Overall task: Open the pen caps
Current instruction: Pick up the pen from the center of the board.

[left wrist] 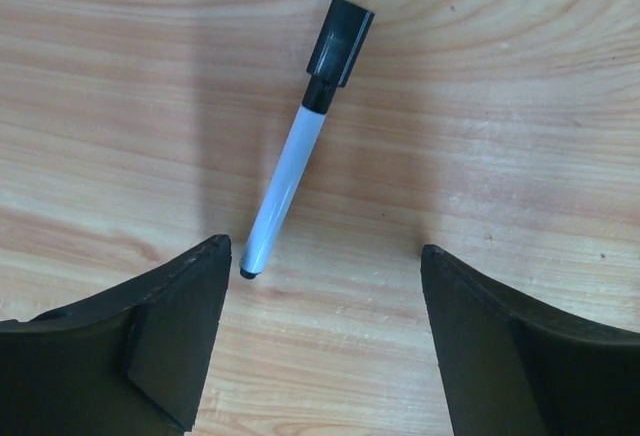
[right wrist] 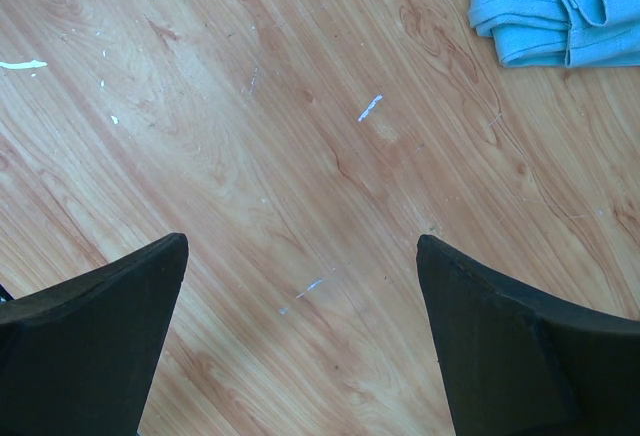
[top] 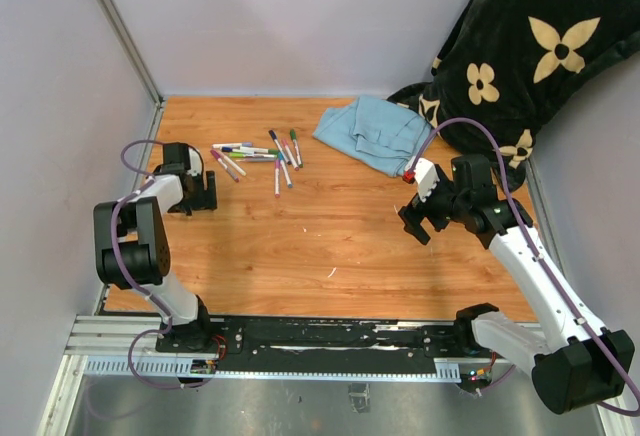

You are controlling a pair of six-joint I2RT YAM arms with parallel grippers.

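Note:
Several white-barrelled markers lie in a loose cluster at the back left of the wooden table, their small pen caps purple, green, pink and blue. In the left wrist view one more marker lies on the wood with its black cap on, pointing away from me. My left gripper is open just short of it, and the marker's tail end sits right beside the left fingertip. In the top view this gripper is low at the table's left side. My right gripper is open over bare wood, mid-right of the table.
A folded light blue cloth lies at the back right, its corner also in the right wrist view. A black blanket with cream flowers is heaped in the far right corner. Pale walls close the table in on the left and back.

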